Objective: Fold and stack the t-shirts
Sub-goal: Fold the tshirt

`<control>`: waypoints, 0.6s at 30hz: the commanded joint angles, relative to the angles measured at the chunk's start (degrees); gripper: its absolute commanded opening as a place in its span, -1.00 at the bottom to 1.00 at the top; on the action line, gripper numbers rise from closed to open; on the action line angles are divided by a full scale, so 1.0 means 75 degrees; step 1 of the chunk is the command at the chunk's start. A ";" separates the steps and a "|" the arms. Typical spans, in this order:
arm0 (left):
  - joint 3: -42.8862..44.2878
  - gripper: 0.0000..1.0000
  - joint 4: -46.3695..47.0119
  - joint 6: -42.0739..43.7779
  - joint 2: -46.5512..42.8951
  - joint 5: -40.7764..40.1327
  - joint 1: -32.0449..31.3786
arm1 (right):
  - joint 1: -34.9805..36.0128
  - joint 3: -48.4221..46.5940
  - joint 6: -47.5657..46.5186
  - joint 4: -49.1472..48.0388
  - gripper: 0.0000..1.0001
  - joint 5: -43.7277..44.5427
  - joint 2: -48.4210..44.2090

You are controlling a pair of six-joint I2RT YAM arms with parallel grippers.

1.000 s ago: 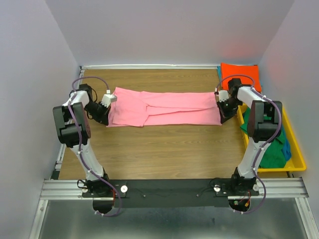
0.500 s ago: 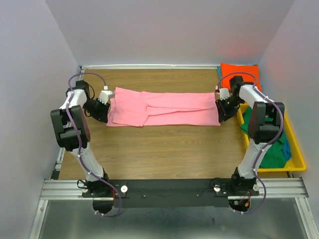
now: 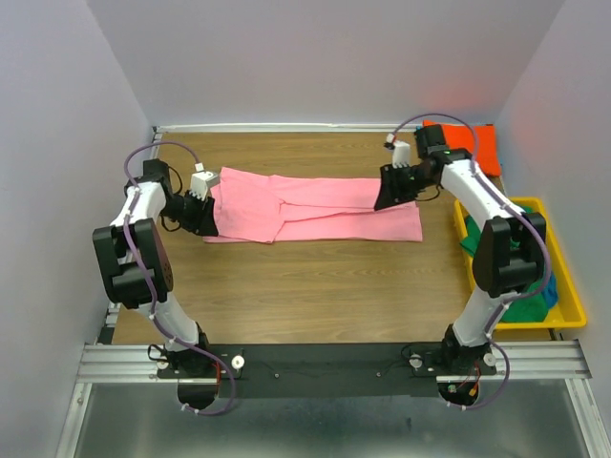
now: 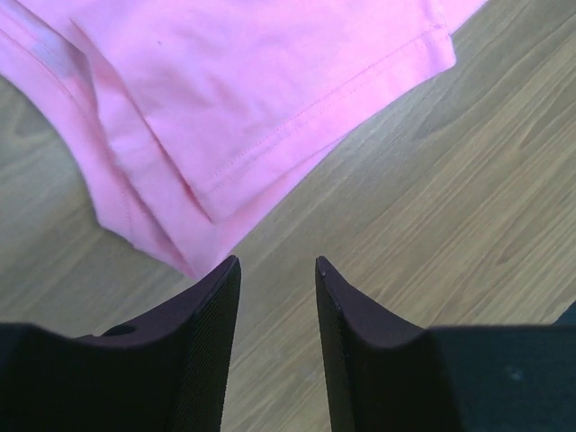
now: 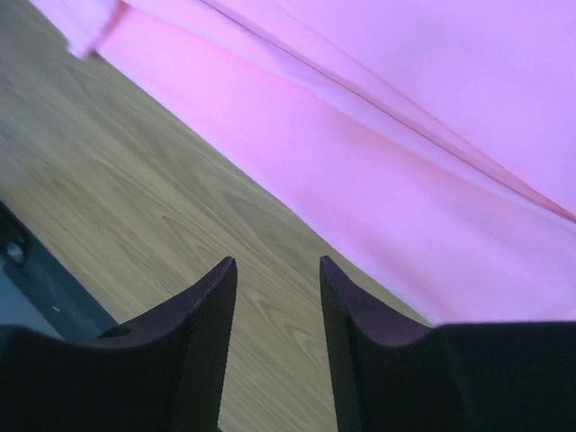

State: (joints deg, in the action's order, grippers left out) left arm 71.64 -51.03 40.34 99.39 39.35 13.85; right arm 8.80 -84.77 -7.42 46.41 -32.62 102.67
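Right gripper [image 5: 277,263] has swung inward over the pink shirt [image 3: 315,205], jaws now parted and empty. Left gripper [image 4: 275,264] — also open, holding nothing — sits just off the shirt's end. Strip fold done, long axis running gripper to gripper; cross-folds and stacking remain — orange shirt [image 3: 482,143] waits behind the right gripper.

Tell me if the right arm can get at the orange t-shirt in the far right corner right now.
Probably yes. The right gripper hangs open and empty over the pink t-shirt, and the orange t-shirt lies close beside that arm, with nothing lying on it.
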 commanded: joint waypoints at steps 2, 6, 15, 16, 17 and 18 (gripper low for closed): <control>-0.0200 -0.01 0.0896 -0.0877 0.0235 0.0343 -0.0018 | 0.1251 -0.0064 0.1644 -0.1710 0.07 -0.0432 0.0454; -0.0177 0.03 0.1260 -0.1253 0.0481 0.0296 -0.0030 | 0.2118 -0.0473 0.2183 -0.2297 0.13 -0.0478 0.1121; -0.0059 -0.05 0.1612 -0.1698 0.1103 -0.0008 -0.0100 | 0.2976 -0.0990 0.2115 -0.2356 0.09 0.0013 0.2165; -0.0071 -0.09 0.1635 -0.1699 0.1138 -0.0067 -0.0100 | 0.2975 -0.0967 0.2080 -0.2356 0.08 0.0176 0.2189; -0.0083 -0.11 0.1635 -0.1699 0.1161 -0.0067 -0.0100 | 0.2975 -0.0920 0.2056 -0.2356 0.08 0.0282 0.2201; -0.0106 -0.13 0.1635 -0.1675 0.1185 -0.0079 -0.0112 | 0.2975 -0.0850 0.2021 -0.2356 0.06 0.0399 0.2259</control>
State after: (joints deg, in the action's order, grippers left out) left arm 70.48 -40.12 28.77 107.59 39.48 13.43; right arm 31.73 -90.59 7.66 30.33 -33.71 118.32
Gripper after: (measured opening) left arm 0.444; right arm 0.541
